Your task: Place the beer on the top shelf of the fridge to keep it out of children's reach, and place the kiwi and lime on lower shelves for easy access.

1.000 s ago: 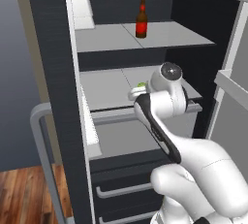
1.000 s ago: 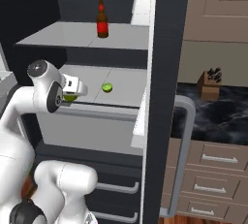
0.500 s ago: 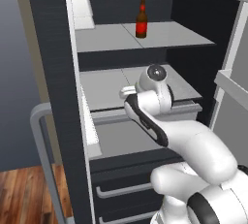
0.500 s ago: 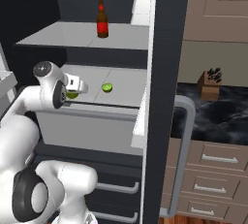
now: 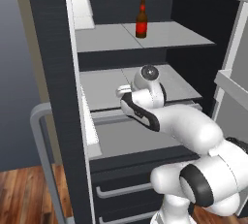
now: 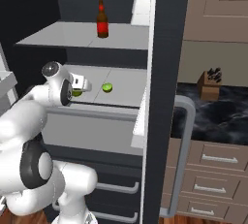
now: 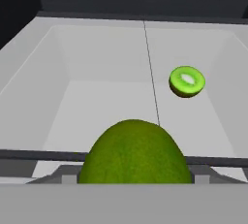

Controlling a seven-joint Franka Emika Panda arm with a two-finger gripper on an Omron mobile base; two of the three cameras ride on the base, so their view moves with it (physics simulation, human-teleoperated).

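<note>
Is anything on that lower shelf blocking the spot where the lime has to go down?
Nothing visible does. In the hand view the lime sits close in front of the camera, over the front edge of the lower shelf, whose grey surface ahead lies open. The kiwi rests farther back and off to the right, clear of the straight path in.
</note>
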